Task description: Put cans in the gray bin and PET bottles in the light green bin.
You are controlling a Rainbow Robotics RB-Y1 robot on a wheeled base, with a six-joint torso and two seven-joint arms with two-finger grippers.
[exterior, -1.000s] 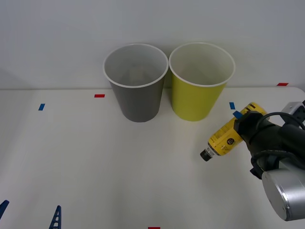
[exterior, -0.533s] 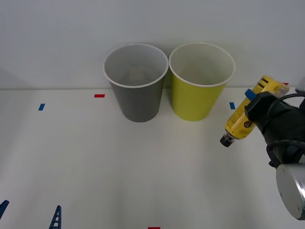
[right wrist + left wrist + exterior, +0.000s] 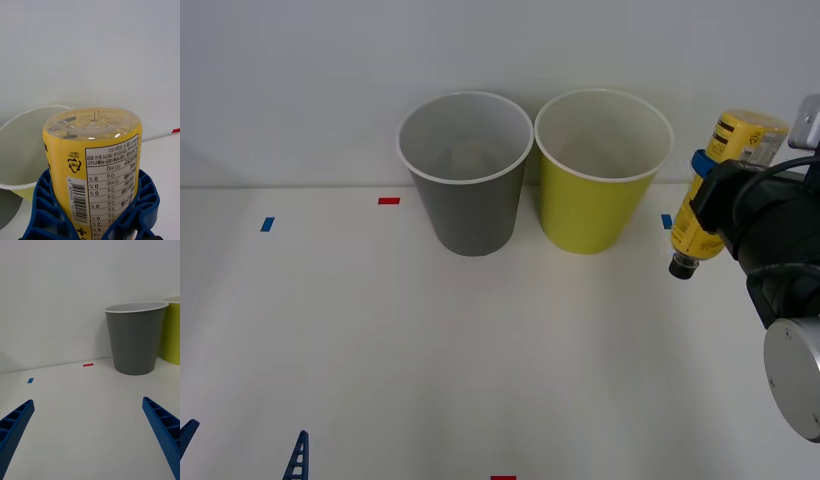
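Your right gripper (image 3: 707,200) is clamped on the small yellow-labelled plastic bottle (image 3: 717,186), cap-down, airborne right of the yellow-green round bin (image 3: 595,200); left gripper (image 3: 90,435) fingers apart.

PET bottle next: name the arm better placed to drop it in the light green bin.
Right. The right gripper already holds the PET bottle beside the light green bin; the left gripper hangs open and low, nearer the gray bin.

The right gripper (image 3: 702,200) rises off the table and swings toward the back right, carrying the yellow-labelled PET bottle (image 3: 718,187) clamped between its blue fingers (image 3: 45,204). The bottle turns from lying slantwise with its black cap (image 3: 681,268) pointing left to nearly upright, cap down, now just beside the light green bin (image 3: 598,195) at rim height
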